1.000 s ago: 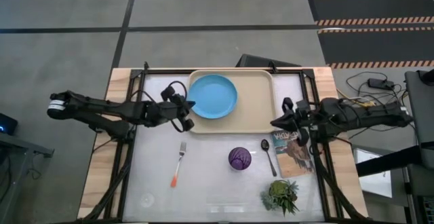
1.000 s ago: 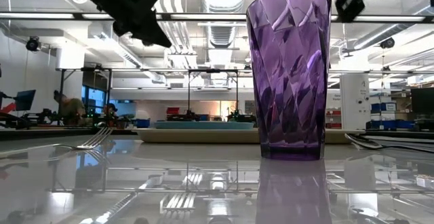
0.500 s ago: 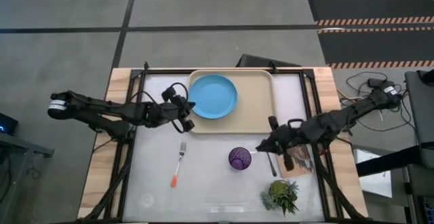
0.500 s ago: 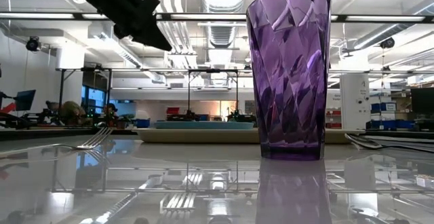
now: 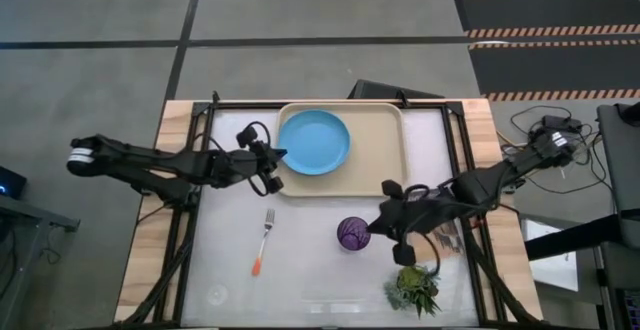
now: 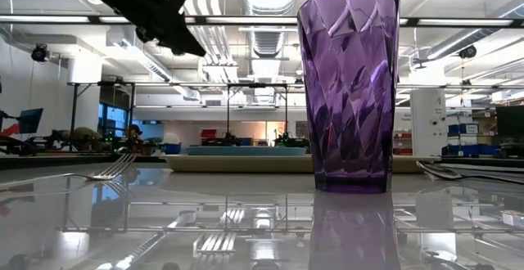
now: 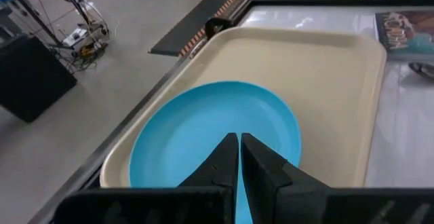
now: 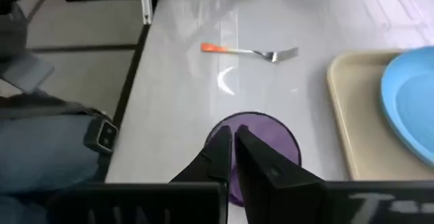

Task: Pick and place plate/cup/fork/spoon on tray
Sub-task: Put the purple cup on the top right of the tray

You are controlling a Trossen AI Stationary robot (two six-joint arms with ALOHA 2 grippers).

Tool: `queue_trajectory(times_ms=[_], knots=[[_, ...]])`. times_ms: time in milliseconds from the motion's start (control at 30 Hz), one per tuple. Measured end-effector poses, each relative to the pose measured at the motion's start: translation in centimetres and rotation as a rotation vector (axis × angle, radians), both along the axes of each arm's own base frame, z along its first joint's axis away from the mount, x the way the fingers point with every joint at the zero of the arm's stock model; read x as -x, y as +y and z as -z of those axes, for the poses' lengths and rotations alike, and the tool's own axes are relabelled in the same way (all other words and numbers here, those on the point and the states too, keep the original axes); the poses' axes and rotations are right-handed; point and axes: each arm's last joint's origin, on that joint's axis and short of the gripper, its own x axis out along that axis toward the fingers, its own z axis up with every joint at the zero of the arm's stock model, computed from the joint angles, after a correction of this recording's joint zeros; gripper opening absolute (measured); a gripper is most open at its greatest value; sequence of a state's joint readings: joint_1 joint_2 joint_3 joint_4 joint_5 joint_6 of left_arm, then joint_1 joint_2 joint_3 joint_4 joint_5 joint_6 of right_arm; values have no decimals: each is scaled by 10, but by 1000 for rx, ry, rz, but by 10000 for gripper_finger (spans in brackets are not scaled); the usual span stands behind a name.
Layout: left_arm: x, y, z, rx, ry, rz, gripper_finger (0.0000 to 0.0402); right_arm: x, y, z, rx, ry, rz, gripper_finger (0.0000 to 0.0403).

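On the shiny table [image 5: 310,270], right gripper [image 5: 385,222] pinched shut beside the cup [image 5: 352,234], so could bump and tip it over.

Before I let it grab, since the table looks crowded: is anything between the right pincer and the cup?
Nothing visible. The right pincer, fingers together, sits just beside the cup with no table showing between them. The plant lies off to the side, out of that line.

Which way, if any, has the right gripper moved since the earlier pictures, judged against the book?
Yes. In the high view, the right gripper has left the book and swung toward the purple cup, now beside it.
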State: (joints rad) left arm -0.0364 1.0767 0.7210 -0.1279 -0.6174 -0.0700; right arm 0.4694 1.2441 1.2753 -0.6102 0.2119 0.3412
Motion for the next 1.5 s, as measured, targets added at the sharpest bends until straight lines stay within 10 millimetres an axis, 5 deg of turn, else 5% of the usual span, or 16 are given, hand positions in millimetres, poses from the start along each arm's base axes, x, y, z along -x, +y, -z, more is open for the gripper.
queue_trajectory(times_ms=[533, 1100, 1500], knots=[[12, -1, -7, 5, -36, 14, 1, -48, 25, 21, -21, 194, -5, 15], [12, -1, -7, 4, -34, 17, 1, -63, 32, 56, 49, 335, -34, 190], [12, -1, -6, 4, -33, 17, 1, -69, 31, 67, 85, 353, -53, 147]])
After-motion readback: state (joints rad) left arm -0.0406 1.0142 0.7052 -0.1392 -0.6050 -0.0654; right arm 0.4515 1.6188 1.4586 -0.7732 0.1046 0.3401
